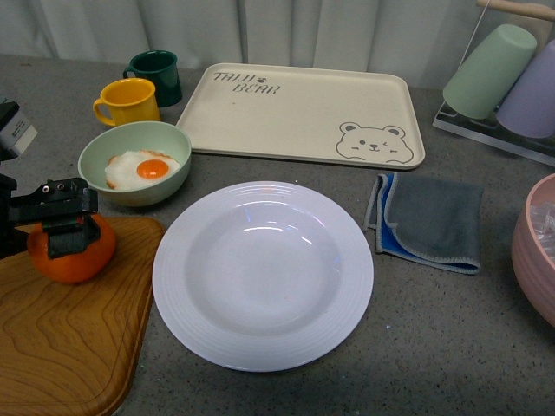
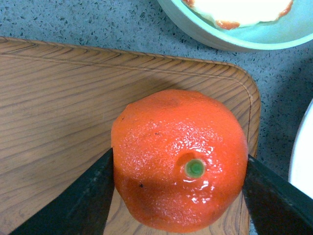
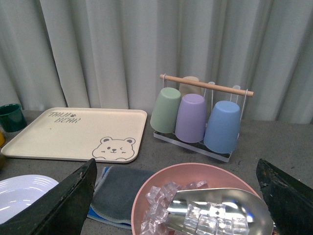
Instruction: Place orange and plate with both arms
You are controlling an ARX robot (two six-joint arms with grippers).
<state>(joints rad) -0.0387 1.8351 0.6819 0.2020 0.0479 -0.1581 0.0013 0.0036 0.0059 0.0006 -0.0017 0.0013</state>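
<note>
The orange [image 1: 74,251] sits on the wooden board [image 1: 61,338] at the front left. My left gripper [image 1: 69,230] is closing on it; in the left wrist view the orange [image 2: 178,159] fills the gap between the two black fingers [image 2: 83,200], green stem dot facing the camera. The large white plate [image 1: 263,273] lies in the middle of the table, right of the board; its rim shows in the right wrist view [image 3: 22,193]. My right gripper [image 3: 178,208] is open and empty above the pink bowl; it is out of the front view.
A pale green bowl [image 1: 134,162] with a fried egg stands behind the board, with a yellow mug [image 1: 128,101] and a dark green mug [image 1: 156,76] beyond. The cream bear tray [image 1: 303,113], a grey cloth [image 1: 427,221], a pink ice bowl [image 3: 195,200] with metal scoop, and a cup rack [image 3: 200,115] lie right.
</note>
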